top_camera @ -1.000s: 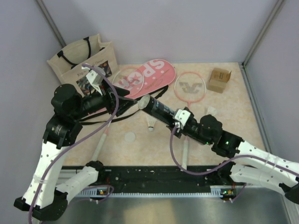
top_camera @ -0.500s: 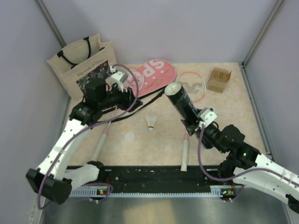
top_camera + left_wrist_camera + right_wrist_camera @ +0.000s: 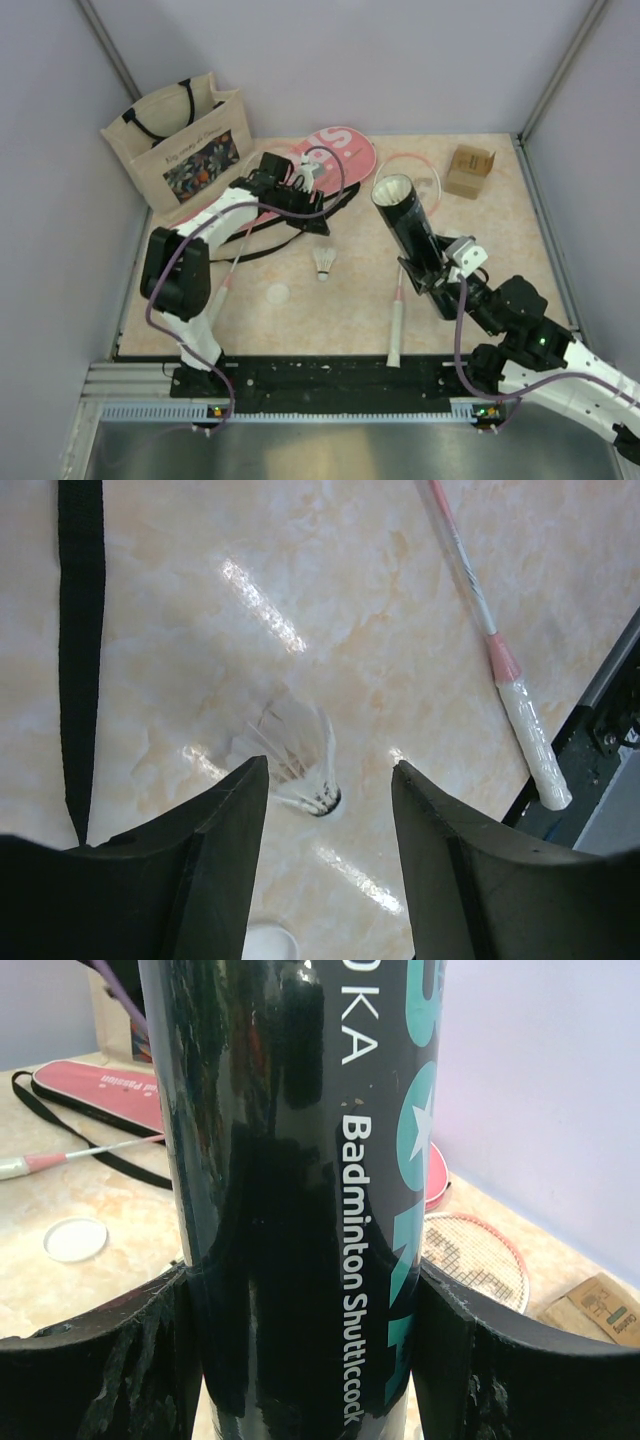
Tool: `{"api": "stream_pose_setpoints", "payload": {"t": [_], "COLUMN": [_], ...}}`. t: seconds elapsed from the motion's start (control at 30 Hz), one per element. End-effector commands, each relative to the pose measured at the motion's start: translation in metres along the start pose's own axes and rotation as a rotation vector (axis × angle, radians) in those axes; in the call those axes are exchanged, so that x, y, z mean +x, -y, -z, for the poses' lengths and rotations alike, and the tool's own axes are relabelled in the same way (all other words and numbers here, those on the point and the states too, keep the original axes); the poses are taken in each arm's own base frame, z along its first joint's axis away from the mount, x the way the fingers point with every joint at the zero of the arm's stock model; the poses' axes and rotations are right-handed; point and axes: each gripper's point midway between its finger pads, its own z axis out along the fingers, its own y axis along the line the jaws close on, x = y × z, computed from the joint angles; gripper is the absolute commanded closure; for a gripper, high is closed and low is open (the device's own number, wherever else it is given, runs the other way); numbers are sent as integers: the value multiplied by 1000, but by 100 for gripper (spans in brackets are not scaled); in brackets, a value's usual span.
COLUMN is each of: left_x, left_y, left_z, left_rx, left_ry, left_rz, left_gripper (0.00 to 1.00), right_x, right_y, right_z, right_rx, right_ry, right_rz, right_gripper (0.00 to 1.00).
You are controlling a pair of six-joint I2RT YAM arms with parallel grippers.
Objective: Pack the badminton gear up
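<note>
The dark shuttlecock tube point(image 3: 410, 228) is tilted up, open end far; I cannot tell what is inside. The right claw point(image 3: 437, 272) pinches its near end. The left claw point(image 3: 328, 772) is spread, holding nothing, over a white shuttlecock point(image 3: 293, 752) on the tabletop point(image 3: 300, 590).

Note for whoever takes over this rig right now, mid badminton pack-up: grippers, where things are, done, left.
Left gripper: open, poised over the shuttlecock lying on the table.
Right gripper: shut on the dark tube, tilted, open end up.
Rackets on the table: one by the tube, one under the left arm. Pink cover at the back; white disc loose.
Done: tube lifted.
Left: shuttlecock into tube, rackets into cover.
</note>
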Motion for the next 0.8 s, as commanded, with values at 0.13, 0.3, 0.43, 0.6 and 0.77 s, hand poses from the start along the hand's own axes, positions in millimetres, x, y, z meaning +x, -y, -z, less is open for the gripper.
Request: {"api": "stream_pose_setpoints", "payload": {"t": [0.13,0.3,0.43,0.6,0.77], "left_x": [7,33,53,57,64], "left_y": [-3,-1,-4,8,16], "left_z": [-35,-42,-40,-28,-19], "left_rx": [161,234,208,222,222], "left_ry": [-118,-202,-265,-271,-274], "left_rz": [3,39,50,53,67], "left_gripper": [46,49,54,66,85], "right_x": [-41,-36,-34,-28,-26], "right_y": [11,10,13,8,2], "right_z": [12,14,14,10,7], "right_rx": [13,7,21,8,-17], "right_ry": [115,100,97,84,77], "right_rz": [-32,-26,-20,-21,-27], "right_gripper": [71,71,71,71,71]}}
